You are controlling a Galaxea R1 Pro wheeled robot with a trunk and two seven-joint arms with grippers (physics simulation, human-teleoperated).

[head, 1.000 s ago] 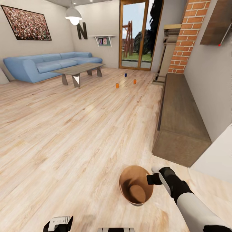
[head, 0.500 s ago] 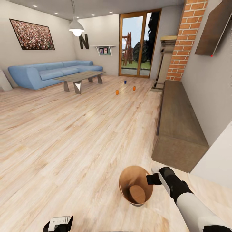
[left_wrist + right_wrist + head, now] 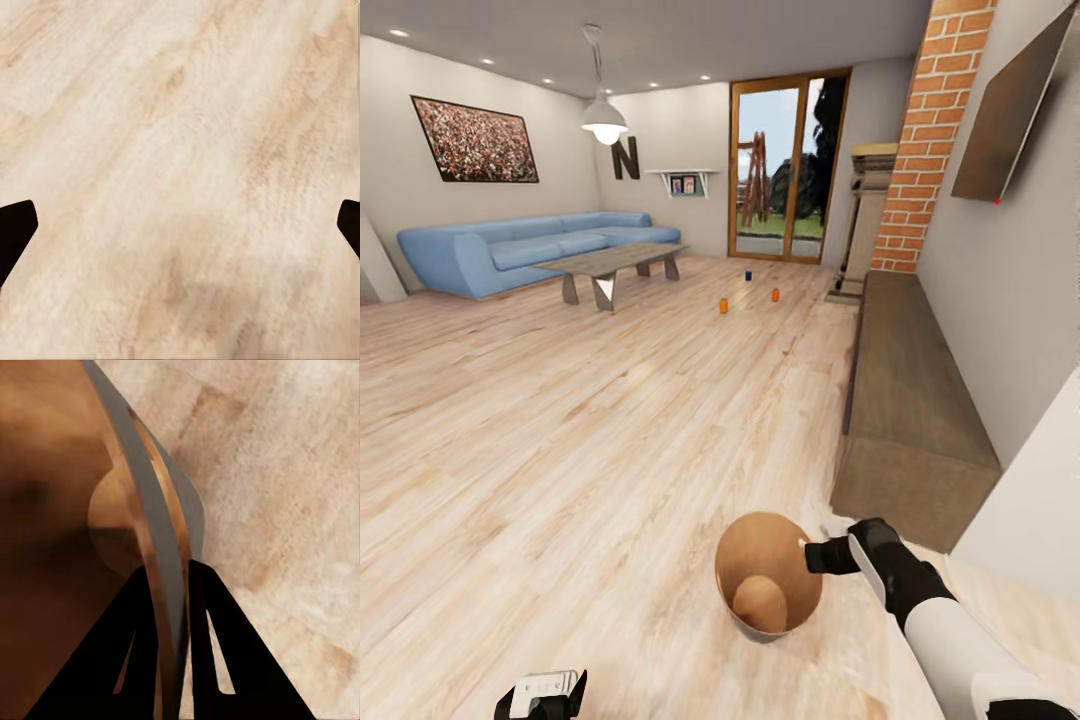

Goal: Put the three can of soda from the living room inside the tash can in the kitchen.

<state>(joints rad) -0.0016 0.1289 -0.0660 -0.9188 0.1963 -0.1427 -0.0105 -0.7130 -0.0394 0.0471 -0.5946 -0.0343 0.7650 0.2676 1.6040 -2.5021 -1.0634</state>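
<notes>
My right gripper (image 3: 818, 556) is shut on the rim of the tash can (image 3: 760, 585), a round tapered bin with a brown inner wall, carried low in front of me over the wood floor. In the right wrist view the fingers (image 3: 150, 652) pinch the tash can's thin rim (image 3: 161, 555). Far ahead on the living room floor stand three cans of soda: an orange one (image 3: 724, 305), another orange one (image 3: 775, 295) and a dark blue one (image 3: 748, 276). My left gripper (image 3: 180, 225) is open above bare planks, its body low in the head view (image 3: 540, 693).
A long low wooden cabinet (image 3: 910, 400) runs along the right wall under a brick chimney (image 3: 925, 130). A blue sofa (image 3: 520, 245) and coffee table (image 3: 610, 265) stand at the left. Wood-framed glass doors (image 3: 780, 165) are at the back. Open floor lies between me and the cans.
The head camera has tilted upward, so the room has shifted down in the picture. The bin has shifted slightly left together with my right gripper.
</notes>
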